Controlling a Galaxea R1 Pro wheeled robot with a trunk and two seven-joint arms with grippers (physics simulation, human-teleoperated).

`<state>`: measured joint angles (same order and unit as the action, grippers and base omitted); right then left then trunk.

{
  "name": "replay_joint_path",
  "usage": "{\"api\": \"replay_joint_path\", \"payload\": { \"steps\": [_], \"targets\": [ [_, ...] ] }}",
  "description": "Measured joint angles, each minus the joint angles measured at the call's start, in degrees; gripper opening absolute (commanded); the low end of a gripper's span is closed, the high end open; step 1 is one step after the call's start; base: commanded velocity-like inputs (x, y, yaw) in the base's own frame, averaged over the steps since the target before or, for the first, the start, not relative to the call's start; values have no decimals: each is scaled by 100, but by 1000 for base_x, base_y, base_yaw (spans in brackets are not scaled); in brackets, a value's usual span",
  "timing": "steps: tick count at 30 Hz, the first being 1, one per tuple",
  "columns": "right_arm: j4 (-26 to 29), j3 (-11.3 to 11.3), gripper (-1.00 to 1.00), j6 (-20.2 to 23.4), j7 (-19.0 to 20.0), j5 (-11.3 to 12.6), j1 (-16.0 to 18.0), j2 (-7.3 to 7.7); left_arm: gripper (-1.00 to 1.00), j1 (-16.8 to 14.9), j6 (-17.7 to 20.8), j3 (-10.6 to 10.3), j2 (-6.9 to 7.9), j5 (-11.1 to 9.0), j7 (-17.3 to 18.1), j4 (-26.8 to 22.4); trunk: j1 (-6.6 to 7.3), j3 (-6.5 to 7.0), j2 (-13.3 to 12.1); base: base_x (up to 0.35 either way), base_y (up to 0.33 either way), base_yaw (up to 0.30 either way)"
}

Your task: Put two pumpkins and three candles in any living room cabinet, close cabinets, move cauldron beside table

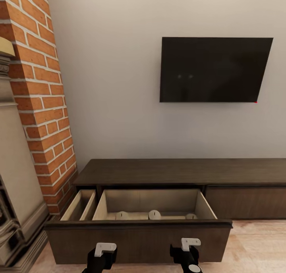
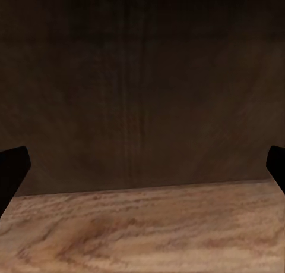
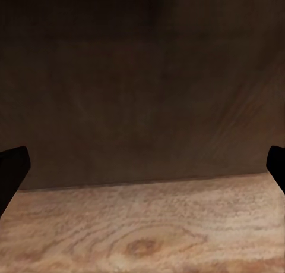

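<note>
Against the white wall stands the cabinet (image 1: 178, 172), a long low dark-brown unit, and all positions below are given relative to it. Its wide left-hand drawer (image 1: 139, 235) is pulled fully out toward the robot, exposing pale beige insides. Three candles lie on the drawer bottom close behind the drawer front: one (image 1: 122, 215) left of centre, one (image 1: 154, 214) near centre, one (image 1: 191, 216) toward the right. Only their tops are visible above the front edge. A narrower compartment (image 1: 80, 205) sits at the drawer's left end, separated by a divider. The right-hand drawer front (image 1: 245, 201) is flush with the cabinet body.

Above the cabinet, a black TV (image 1: 214, 69) hangs on the wall. To the cabinet's left rises a red-brick column (image 1: 41, 98). Light wood floor (image 1: 258, 247) extends in front of the cabinet at the right.

Both arms are low, in front of the drawer front. The left end effector (image 2: 142, 166) and the right end effector (image 3: 142, 166) each face the dark drawer front above the floor, fingertips spread wide apart, gripping nothing.
</note>
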<state>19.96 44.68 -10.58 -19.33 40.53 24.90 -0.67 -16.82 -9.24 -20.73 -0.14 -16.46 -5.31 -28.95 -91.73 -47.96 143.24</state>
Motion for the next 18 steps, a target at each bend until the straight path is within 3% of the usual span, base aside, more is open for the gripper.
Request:
{"api": "replay_joint_path", "payload": {
  "steps": [18],
  "targets": [
    [0,0,100,0,0,0,0,-4,100,0,0,-6,0,4,0,3,1,0,0,93,0,0]
  ]
}}
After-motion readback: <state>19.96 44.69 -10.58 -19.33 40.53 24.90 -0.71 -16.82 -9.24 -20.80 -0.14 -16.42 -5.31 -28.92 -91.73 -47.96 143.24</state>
